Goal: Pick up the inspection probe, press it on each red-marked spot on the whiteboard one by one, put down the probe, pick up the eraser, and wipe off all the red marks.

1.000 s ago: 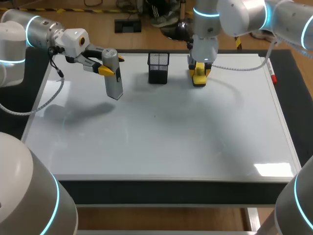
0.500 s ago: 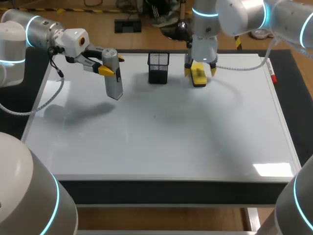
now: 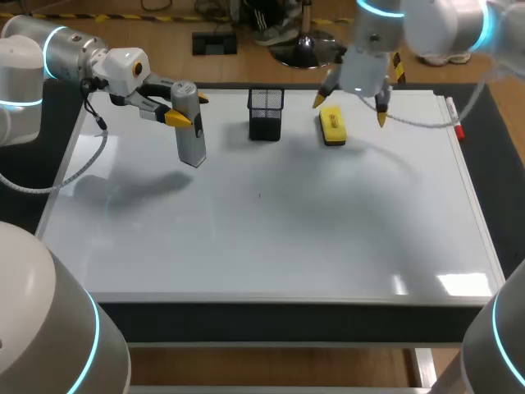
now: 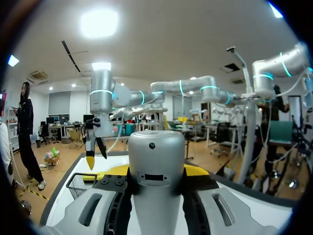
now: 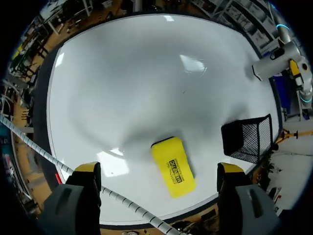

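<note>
The mesh basket (image 3: pixel 266 113) at the back of the whiteboard (image 3: pixel 271 222) is my landmark. To its left, the left end effector (image 3: pixel 189 108) is clamped on the grey probe (image 3: pixel 189 135), which hangs over the board. Just right of the basket, the yellow eraser (image 3: pixel 332 126) lies flat. The right end effector (image 3: pixel 350 108) hovers above it, fingers spread wide, gripping nothing.

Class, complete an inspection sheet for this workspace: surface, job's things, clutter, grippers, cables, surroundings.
Surface: whiteboard, no red marks visible.
Job's things: probe held above the board; eraser lying flat near the far edge.
Clutter: black mesh basket beside the eraser; red marker at the board's right edge.
Grippers: left gripper shut on the probe; right gripper open above the eraser, not touching.
Cables: left cable loops beside the board; right cable hangs over its far right corner.
Surroundings: a room with desks and a person standing.
</note>
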